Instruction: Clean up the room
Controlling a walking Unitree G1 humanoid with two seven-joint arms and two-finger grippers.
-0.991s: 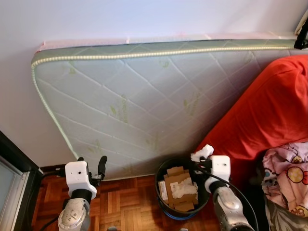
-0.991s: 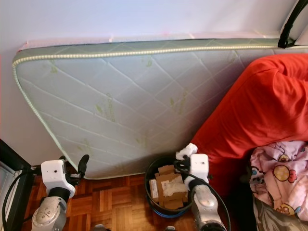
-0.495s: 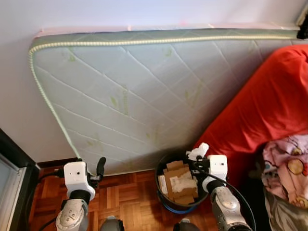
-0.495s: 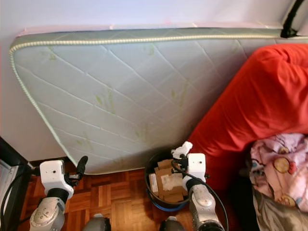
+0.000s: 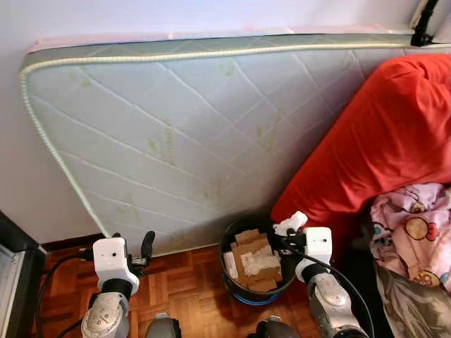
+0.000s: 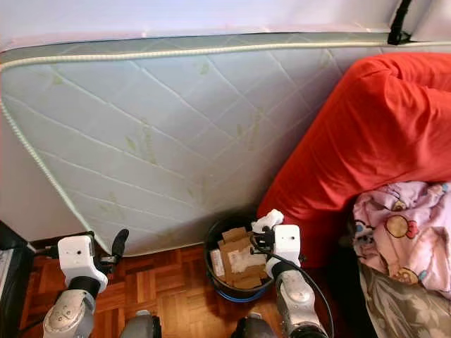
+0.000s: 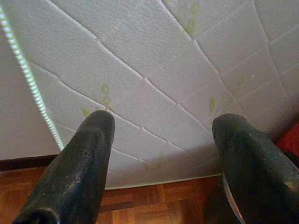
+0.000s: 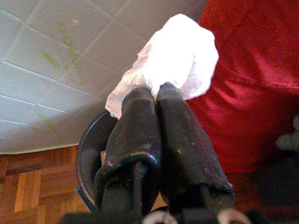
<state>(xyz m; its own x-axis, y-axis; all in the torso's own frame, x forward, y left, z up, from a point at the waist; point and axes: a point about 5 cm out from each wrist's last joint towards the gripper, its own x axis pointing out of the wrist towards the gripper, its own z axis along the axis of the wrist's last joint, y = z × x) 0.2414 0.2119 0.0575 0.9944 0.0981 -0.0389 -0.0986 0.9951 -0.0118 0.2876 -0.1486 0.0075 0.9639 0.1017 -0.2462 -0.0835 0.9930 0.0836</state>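
Parquet floor [image 5: 183, 289] | right end effector [image 8: 156, 95] clamps tissue [image 8: 175, 60] | left end effector [image 7: 161, 135] apart

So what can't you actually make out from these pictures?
- What the white wad is: crumpled in the right gripper, whose shut fingers cover part of it.
- The bin's bottom: cardboard scraps cover it in the eye views.
- The pink printed fabric: cut off by the right edge.
- The mattress's lower right corner: behind the red cover.
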